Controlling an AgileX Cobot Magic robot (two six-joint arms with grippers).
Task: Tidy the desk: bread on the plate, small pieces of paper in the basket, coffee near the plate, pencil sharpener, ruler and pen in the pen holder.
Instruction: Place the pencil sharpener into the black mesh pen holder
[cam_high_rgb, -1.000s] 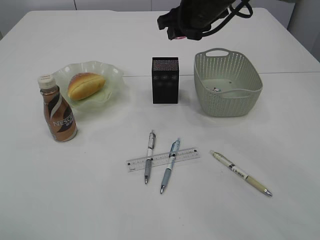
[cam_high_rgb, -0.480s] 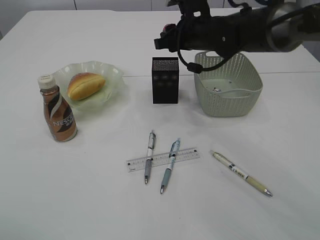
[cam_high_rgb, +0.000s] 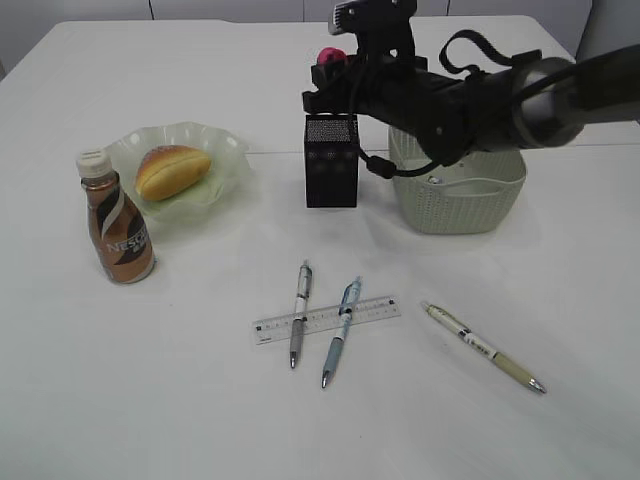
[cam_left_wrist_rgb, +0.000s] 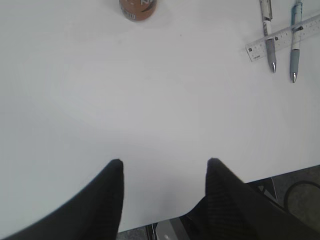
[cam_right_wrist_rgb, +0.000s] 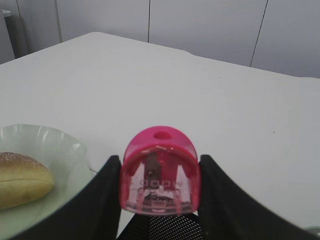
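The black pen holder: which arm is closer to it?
Right. Its end effector hovers just above the pen holder; the left end effector sits near the desk's edge.

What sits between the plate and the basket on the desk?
In the exterior view, the black pen holder stands between the plate and the basket, with the right gripper holding a pink pencil sharpener just above it.

The coffee (cam_high_rgb: 118, 232) bottle's brown label reads "NESCAFE" in white; nothing else is legible.
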